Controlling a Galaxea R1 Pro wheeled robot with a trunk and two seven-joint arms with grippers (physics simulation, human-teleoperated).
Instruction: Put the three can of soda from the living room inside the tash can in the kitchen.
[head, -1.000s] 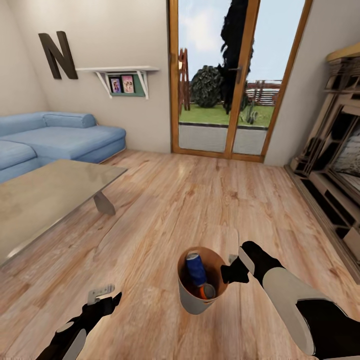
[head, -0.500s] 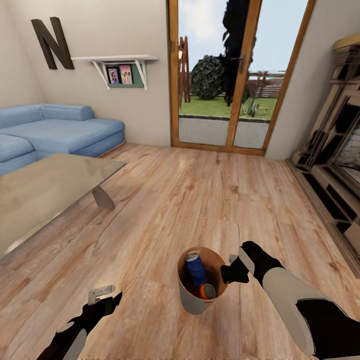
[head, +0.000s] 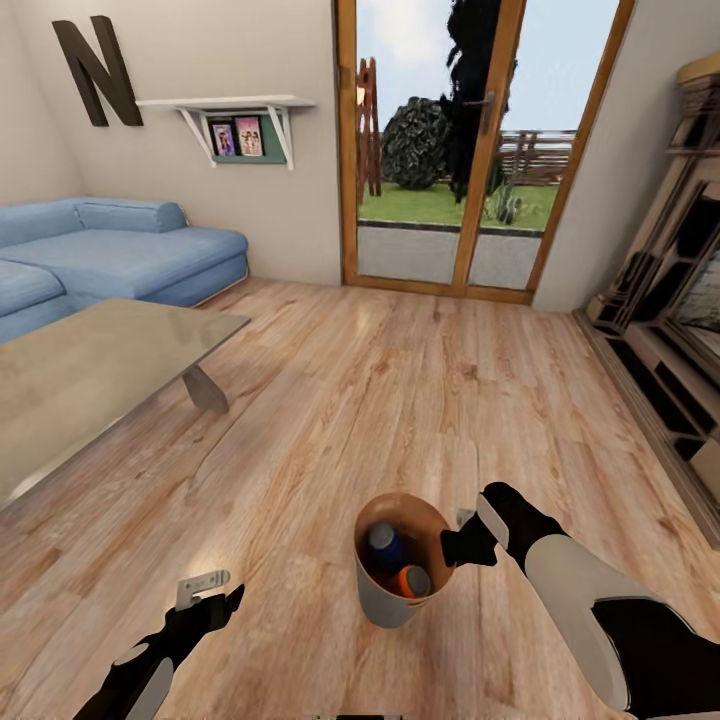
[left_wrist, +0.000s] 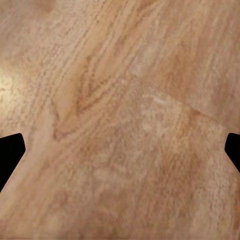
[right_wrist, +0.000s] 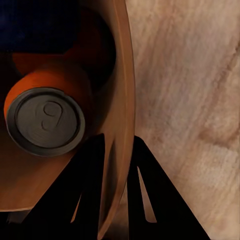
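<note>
1. The bin hangs above the wood floor of the living room, in front of the robot, gripped by the right pincer.
2. The right pincer is clamped on the bin's rim, one finger inside the wall and one outside (the right wrist view shows the copper wall pinched between the two dark fingers).
3. Inside the bin lie soda cans: a blue can leaning against the far-left side and an orange can beside it, its grey top facing up. In the right wrist view the orange can's lid with its pull tab is plain, and more orange shows behind it, though whether that is a third can I cannot tell.
4. The left pincer is held low at the left, well apart from the bin, its fingers spread wide with nothing between them; its wrist view looks down on bare floorboards.
5. To the left stands a glass table, with a blue sofa behind it.
6. On the wall hang a dark letter N and a white shelf with pictures; a glass door opens onto a garden.
</note>
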